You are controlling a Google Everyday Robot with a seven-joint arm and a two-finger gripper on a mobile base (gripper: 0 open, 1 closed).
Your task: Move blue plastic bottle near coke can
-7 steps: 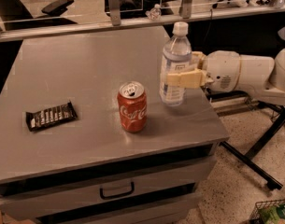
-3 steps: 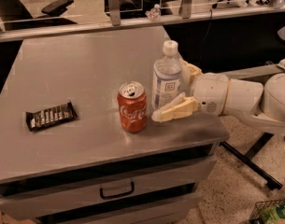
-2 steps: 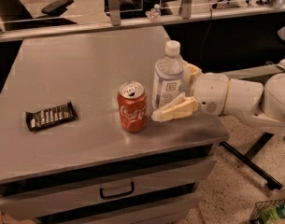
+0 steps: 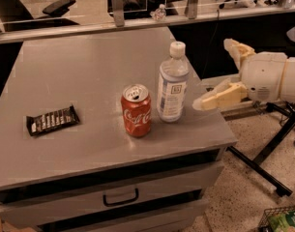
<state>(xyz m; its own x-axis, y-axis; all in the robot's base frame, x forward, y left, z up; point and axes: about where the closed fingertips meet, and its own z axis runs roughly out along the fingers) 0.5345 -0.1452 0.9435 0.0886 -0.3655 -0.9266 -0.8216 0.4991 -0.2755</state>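
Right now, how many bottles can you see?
2: the tall bottle stands on the table beside the can; a small bottle sits beyond the table's far edge. The open gripper hangs past the table's edge.

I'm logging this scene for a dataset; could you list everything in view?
blue plastic bottle: one, clear bluish, white cap, upright on the table, just right of the can.
coke can: one, red, upright near the front edge.
candy bar: one, dark wrapper, lying on the table's left.
table: one, grey, drawers below.
small bottle: one, clear, behind the table's far edge.
claw: one, cream, open, right of the bottle, touching nothing.
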